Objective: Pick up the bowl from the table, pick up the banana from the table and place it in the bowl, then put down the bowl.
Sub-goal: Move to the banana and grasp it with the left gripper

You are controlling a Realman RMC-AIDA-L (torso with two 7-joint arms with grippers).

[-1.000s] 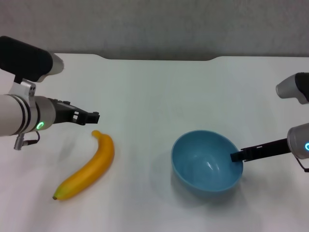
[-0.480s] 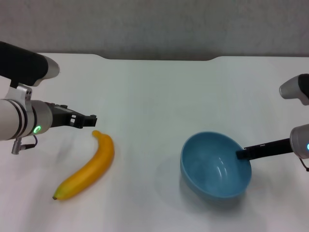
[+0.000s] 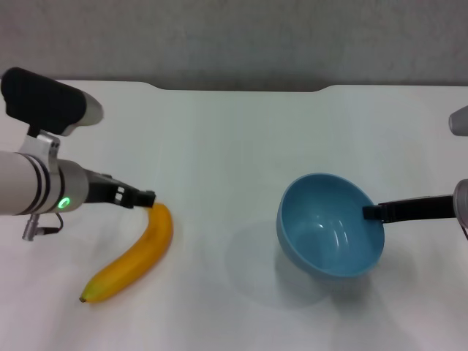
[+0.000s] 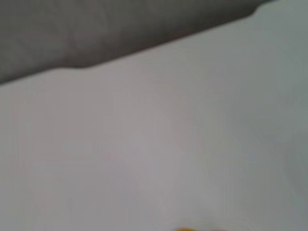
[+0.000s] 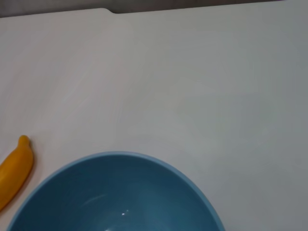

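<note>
The light-blue bowl [image 3: 329, 234] hangs tilted above the white table [image 3: 234, 131], with its shadow on the tabletop below it. My right gripper [image 3: 371, 212] is shut on the bowl's right rim. The bowl fills the near part of the right wrist view [image 5: 115, 197]. The yellow-orange banana [image 3: 135, 252] lies on the table at the left; it also shows in the right wrist view [image 5: 14, 171]. My left gripper [image 3: 145, 197] is right at the banana's upper end. A yellow sliver of the banana [image 4: 192, 229] shows in the left wrist view.
The table's far edge has a shallow notch [image 3: 241, 88] in front of a grey wall. Bare white tabletop lies between the banana and the bowl.
My right gripper has carried the bowl a little to the right and higher off the table. My left gripper has come down and forward to the banana's upper end.
</note>
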